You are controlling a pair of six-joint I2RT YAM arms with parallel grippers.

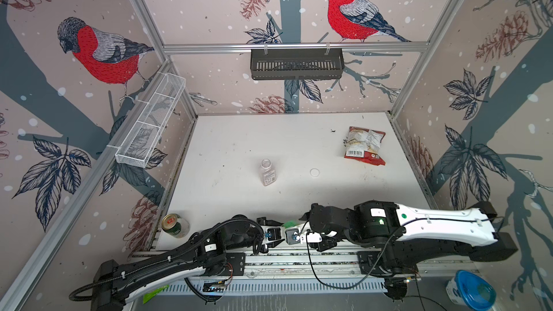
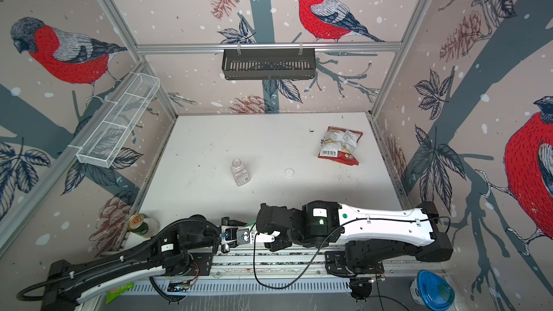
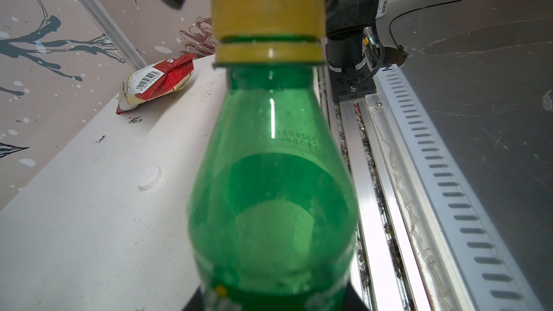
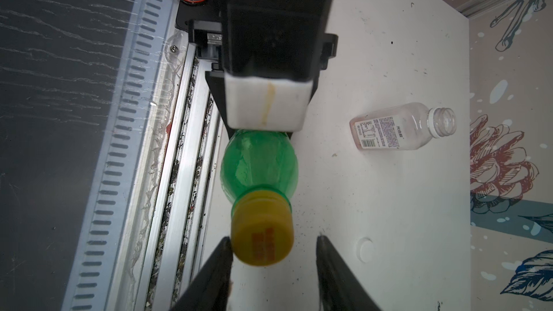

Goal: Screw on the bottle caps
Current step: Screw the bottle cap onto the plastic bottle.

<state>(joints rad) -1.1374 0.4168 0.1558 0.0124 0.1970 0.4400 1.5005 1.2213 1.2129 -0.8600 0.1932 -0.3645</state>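
My left gripper [image 4: 266, 106] is shut on the lower body of the green bottle [image 3: 269, 175], holding it level above the table's front edge. An orange-yellow cap [image 4: 262, 234] sits on its neck. Around that cap stands my right gripper [image 4: 273, 240], open: one finger [image 4: 221, 261] touches the cap's side and the other is well clear of it. In both top views the clear bottle [image 1: 267, 173] stands upright and uncapped at mid-table. The white cap [image 1: 314, 172] lies flat to its right.
A red-and-white snack packet [image 1: 365, 146] lies at the back right. A green-and-gold can [image 1: 176, 225] stands at the front left corner. An aluminium rail [image 1: 299, 258] runs along the front edge. Baskets hang on the back wall [image 1: 296, 64] and the left wall [image 1: 149, 124].
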